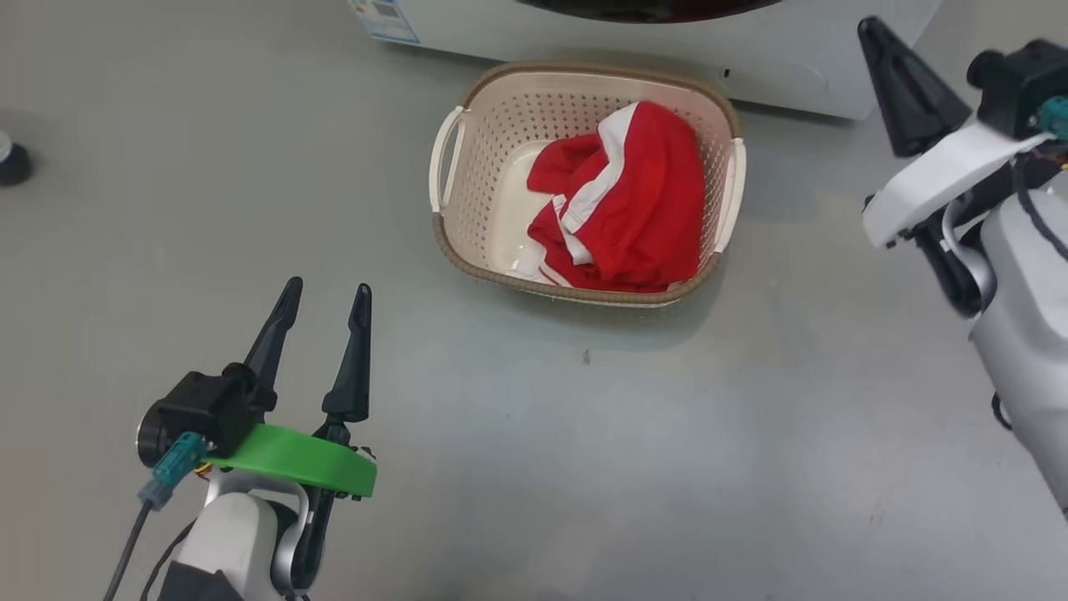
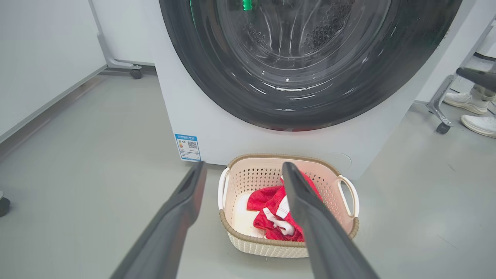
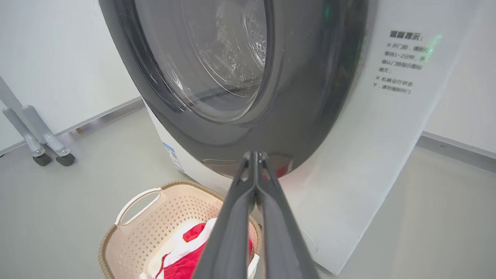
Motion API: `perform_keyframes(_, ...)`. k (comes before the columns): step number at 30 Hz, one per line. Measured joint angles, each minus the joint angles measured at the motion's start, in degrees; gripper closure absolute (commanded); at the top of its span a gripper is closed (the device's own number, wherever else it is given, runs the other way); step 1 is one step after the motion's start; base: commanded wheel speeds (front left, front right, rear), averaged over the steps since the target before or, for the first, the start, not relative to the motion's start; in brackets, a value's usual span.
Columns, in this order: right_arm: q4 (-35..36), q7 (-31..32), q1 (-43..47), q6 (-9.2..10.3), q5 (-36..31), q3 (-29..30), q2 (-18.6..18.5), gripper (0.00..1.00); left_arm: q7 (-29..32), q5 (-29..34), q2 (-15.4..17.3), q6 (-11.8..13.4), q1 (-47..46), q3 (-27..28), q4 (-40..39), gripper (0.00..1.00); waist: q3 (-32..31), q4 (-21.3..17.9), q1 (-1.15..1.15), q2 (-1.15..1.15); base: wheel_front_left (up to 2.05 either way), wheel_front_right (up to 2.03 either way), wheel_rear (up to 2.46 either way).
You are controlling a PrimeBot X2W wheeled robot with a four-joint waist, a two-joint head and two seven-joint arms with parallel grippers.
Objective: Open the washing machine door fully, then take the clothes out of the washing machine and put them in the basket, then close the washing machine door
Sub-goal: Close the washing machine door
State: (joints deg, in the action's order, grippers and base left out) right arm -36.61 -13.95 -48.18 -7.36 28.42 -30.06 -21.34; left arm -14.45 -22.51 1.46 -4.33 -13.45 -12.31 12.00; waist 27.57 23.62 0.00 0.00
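Observation:
The cream basket (image 1: 455, 250) stands on the grey floor just in front of the white washing machine (image 1: 776, 67). The red clothes (image 1: 642, 209) with white stripes lie inside it. The washing machine door (image 2: 217, 89), black-rimmed with a glass bowl, lies flat against the machine's front and looks shut. My left gripper (image 1: 328, 286) hovers open and empty, short of the basket and to its left. My right gripper (image 1: 872, 25) is raised to the right of the basket, shut on nothing, its tip (image 3: 254, 154) just short of the door's lower rim (image 3: 302, 116).
A blue label (image 2: 188, 147) marks the machine's lower left corner. Wheeled frame legs (image 3: 42, 151) stand left of the machine, another (image 2: 440, 112) to its right. A person's white shoes (image 2: 472, 104) are there too. A dark round object (image 1: 12, 163) sits at far left.

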Motion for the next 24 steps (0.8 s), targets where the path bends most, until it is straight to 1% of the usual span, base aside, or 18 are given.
perform_keyframes(1,-0.03,-0.01,1.17,0.0,0.46,0.27,0.49,1.0,0.01,0.55,-0.01,0.0,0.04,0.4,0.1,0.0,-0.5,-0.51,0.0,0.0,0.0,0.0,0.0)
perform_keyframes(2,-0.09,-0.03,2.37,0.0,0.9,0.62,0.98,0.93,0.0,0.91,0.0,0.0,0.09,0.8,0.2,0.0,-0.99,-1.04,0.0,0.0,0.0,0.0,0.0)
perform_keyframes(3,-0.15,-0.08,3.61,0.0,1.27,0.82,1.4,0.64,0.01,1.09,0.0,0.0,0.2,1.19,0.22,0.0,-1.51,-1.61,0.0,0.0,0.0,0.0,0.0)
perform_keyframes(4,-0.16,-0.21,4.83,0.0,1.48,1.02,1.75,0.2,0.0,1.48,0.0,0.0,0.31,1.52,0.26,0.0,-2.01,-2.16,0.0,0.0,0.0,0.0,0.0)
perform_keyframes(5,-0.19,-0.41,5.94,0.01,1.59,1.14,1.99,0.0,0.0,2.05,0.0,0.0,0.49,1.91,0.37,0.0,-2.51,-2.74,0.0,0.0,0.0,0.0,0.0)
perform_keyframes(6,-0.2,-0.49,7.06,0.12,2.11,1.78,2.34,0.0,0.0,2.74,0.01,0.0,0.68,2.24,0.56,0.0,-3.04,-3.33,0.0,0.0,0.0,0.0,0.0)
perform_keyframes(9,0.22,-0.49,9.73,1.62,2.93,3.59,2.99,0.0,0.01,4.01,0.02,-0.01,1.27,3.01,0.86,0.0,-4.62,-5.09,0.0,0.0,0.0,0.0,0.0)
perform_keyframes(15,5.36,-0.49,14.64,3.04,3.76,8.08,4.8,0.0,0.01,4.56,0.03,-0.02,2.71,4.52,1.26,0.0,-7.79,-8.64,0.0,0.0,0.0,0.0,0.0)
perform_keyframes(19,8.06,-0.49,18.57,4.57,3.65,10.58,5.75,0.0,0.01,5.04,0.05,-0.02,3.74,5.79,1.54,0.0,-9.88,-10.86,0.0,0.0,0.0,0.0,0.0)
perform_keyframes(24,11.18,-0.49,22.93,5.99,3.14,14.0,6.9,0.0,0.01,6.21,0.08,-0.02,5.31,7.57,1.99,0.0,-12.55,-13.29,0.0,0.0,0.0,0.0,0.0)
